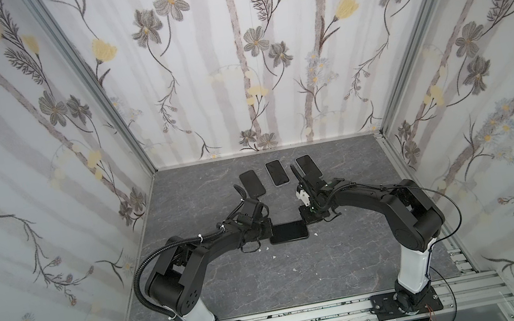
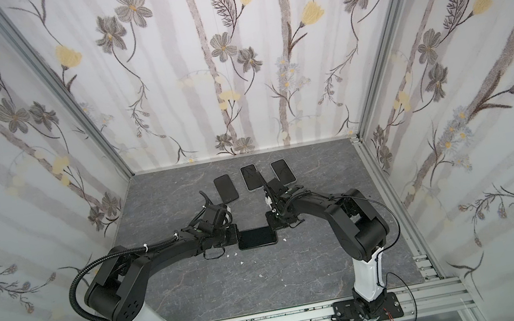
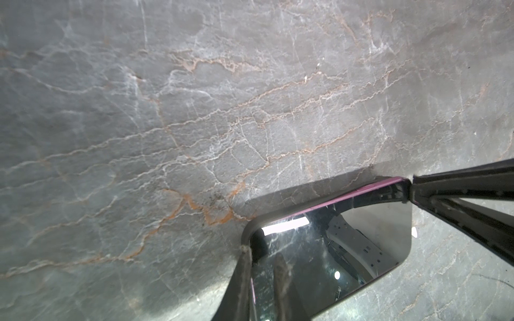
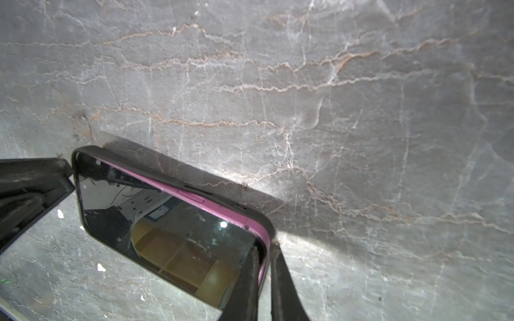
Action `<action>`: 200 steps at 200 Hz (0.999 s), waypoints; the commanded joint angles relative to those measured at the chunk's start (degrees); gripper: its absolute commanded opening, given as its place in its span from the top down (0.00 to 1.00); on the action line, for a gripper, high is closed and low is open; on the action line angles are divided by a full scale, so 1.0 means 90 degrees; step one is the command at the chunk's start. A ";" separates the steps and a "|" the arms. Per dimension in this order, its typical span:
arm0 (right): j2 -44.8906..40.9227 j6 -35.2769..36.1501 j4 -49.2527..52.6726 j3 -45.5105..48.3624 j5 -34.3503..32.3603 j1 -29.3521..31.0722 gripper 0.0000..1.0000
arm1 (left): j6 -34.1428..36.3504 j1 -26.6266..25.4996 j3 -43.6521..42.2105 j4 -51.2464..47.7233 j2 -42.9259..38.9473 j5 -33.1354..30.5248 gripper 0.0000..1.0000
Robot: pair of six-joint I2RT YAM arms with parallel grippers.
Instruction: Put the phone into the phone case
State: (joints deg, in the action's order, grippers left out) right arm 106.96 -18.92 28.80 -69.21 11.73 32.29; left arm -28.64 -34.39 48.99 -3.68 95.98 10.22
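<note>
The phone [image 1: 288,232] [image 2: 257,237] lies screen up in the middle of the grey table, in both top views. In the wrist views its glossy screen [image 3: 319,264] [image 4: 172,236] has a pink edge. It sits inside the dark phone case [image 3: 247,230] [image 4: 267,223], and the pink edge shows above the rim along one long side. My left gripper [image 1: 266,233] [image 3: 261,254] is shut on one short end, with one finger on the glass and one outside the case wall. My right gripper [image 1: 307,220] [image 4: 264,246] pinches the opposite end the same way.
Three more dark phones [image 1: 252,183] [image 1: 277,173] [image 1: 308,166] lie in a row at the back of the table, just beyond the grippers. Small white crumbs [image 1: 266,248] are scattered near the phone. Flowered walls enclose the table on three sides.
</note>
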 commanded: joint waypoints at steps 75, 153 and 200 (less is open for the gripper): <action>0.0243 0.0112 0.0187 -0.0069 -0.0076 0.0023 0.88 | 0.0098 0.0005 -0.0087 0.0018 0.0050 -0.0062 0.85; 0.0525 0.0177 0.0527 -0.0065 -0.0475 0.0112 0.91 | 0.0119 0.0008 -0.0082 -0.0009 0.0058 -0.0046 0.85; 0.0712 0.0232 0.0702 -0.0043 -0.0699 0.0238 0.91 | 0.0098 0.0009 -0.0111 -0.0006 0.0021 -0.0051 0.85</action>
State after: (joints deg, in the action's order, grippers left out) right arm 110.28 -18.06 30.85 -70.89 9.56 33.56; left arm -28.27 -34.28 48.29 -3.68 96.42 10.11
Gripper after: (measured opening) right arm 0.091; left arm 0.150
